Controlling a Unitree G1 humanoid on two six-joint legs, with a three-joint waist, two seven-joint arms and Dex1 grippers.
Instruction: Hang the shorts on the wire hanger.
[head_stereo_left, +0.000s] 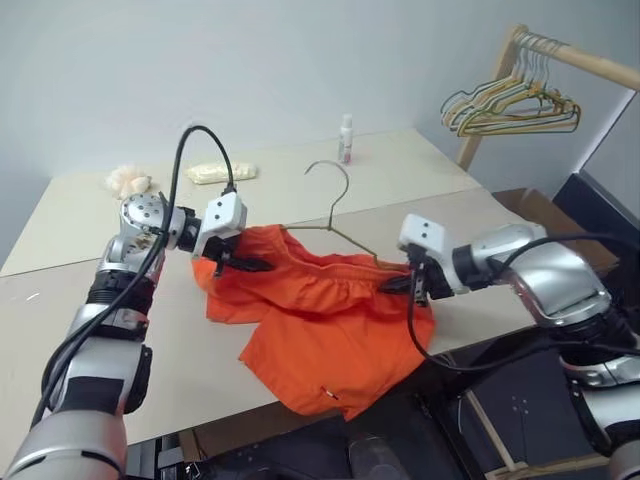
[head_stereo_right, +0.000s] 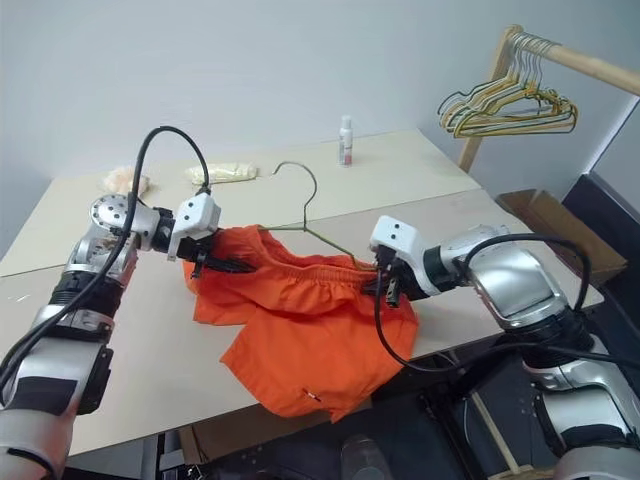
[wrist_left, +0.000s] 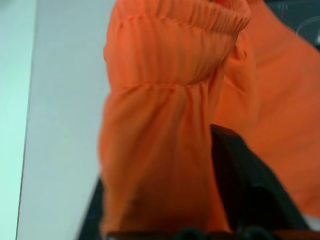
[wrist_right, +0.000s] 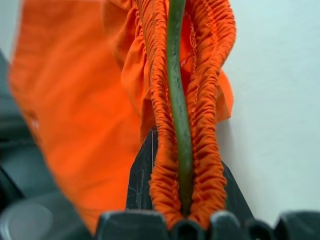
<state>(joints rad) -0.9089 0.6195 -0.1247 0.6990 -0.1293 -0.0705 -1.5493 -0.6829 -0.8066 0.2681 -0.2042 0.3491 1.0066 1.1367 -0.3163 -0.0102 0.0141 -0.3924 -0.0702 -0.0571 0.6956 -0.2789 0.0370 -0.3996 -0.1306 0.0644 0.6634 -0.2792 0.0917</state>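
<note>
Right gripper (head_stereo_left: 415, 283) is pinched on the gathered waistband of the shorts (head_stereo_left: 320, 330) together with the wire hanger (head_stereo_left: 338, 215), likely to pin cloth to wire at that end. Left gripper (head_stereo_left: 243, 262) has its fingers spread with a fold of waistband draped between them. Shorts and hanger sit mid-table, one leg hanging over the near edge. A small bottle (head_stereo_left: 346, 138) and pale cloths (head_stereo_left: 221, 172) lie well apart toward the far edge of the table (head_stereo_left: 420, 170); a rack of hangers (head_stereo_left: 512, 105) stands beyond the far right corner, obstructing nothing.

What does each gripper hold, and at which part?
The right gripper is shut on the shorts' waistband and the wire hanger together. The left gripper's fingers straddle the waistband's other end; its grip is unclear.
</note>
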